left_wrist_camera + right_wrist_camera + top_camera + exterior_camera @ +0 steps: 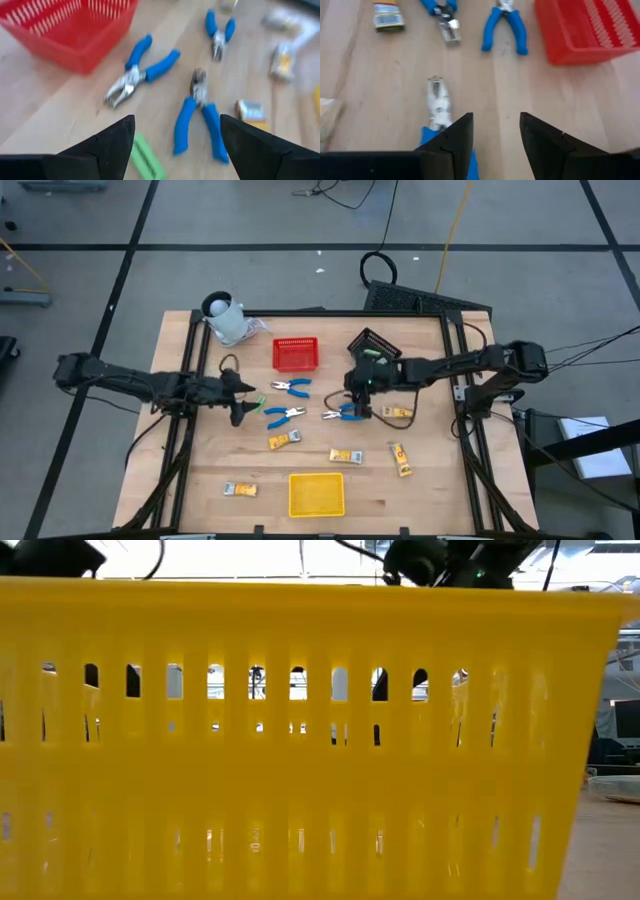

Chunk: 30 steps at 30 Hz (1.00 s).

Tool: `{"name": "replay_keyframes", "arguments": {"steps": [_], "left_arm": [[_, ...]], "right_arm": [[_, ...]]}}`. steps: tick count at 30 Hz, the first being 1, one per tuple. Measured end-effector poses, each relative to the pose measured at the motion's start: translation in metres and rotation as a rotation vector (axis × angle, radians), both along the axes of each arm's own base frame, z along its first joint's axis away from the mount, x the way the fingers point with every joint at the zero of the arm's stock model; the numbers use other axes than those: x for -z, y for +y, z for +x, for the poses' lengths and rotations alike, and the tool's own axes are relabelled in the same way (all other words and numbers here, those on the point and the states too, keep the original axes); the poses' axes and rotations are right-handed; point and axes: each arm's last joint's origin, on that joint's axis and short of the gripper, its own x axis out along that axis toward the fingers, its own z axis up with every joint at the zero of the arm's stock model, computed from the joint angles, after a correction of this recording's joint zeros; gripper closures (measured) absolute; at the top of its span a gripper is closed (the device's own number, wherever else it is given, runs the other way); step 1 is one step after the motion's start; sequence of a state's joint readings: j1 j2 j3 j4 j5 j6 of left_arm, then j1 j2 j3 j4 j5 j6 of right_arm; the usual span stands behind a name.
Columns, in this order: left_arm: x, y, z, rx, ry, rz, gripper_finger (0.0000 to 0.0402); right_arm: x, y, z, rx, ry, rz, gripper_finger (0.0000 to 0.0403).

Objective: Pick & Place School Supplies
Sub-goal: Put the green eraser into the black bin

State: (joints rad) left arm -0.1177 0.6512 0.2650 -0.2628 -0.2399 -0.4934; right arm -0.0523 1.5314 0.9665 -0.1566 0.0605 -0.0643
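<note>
Right gripper (492, 135), fingers spread, passes over a blue-handled plier (439, 107) mid-table. Left gripper (175, 145), also spread, sits above a green block (146, 157) w/ two more pliers (139, 70) near the red basket (75, 27), likely the drop spot.

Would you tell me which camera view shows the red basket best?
The high view: the whole red basket shows from above. Both wrist views catch only part of it at the picture's edge, and the low view is blocked by the yellow tray.
</note>
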Motion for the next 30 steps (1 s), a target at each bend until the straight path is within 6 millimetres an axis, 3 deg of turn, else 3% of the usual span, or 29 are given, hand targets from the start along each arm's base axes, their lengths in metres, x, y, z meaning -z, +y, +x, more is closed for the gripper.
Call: {"name": "replay_keyframes", "arguments": {"steps": [5,13,20,30], "left_arm": [[-0.019,-0.007,0.016,-0.002,0.230,0.023,0.0106],[-0.013,-0.020,0.044,0.022,0.513,0.046,0.0106],[-0.006,-0.025,0.061,0.018,0.578,0.039,0.0106],[0.003,-0.008,0.064,-0.148,0.637,-0.007,0.0105]], "right_arm": [[0.000,0.024,0.000,-0.023,-0.003,-0.011,0.0252],[-0.003,0.070,-0.003,-0.077,-0.042,-0.002,0.0253],[-0.004,0.100,-0.009,-0.094,-0.068,-0.037,0.0253],[-0.004,0.124,-0.017,-0.103,-0.085,-0.064,0.0253]]}}
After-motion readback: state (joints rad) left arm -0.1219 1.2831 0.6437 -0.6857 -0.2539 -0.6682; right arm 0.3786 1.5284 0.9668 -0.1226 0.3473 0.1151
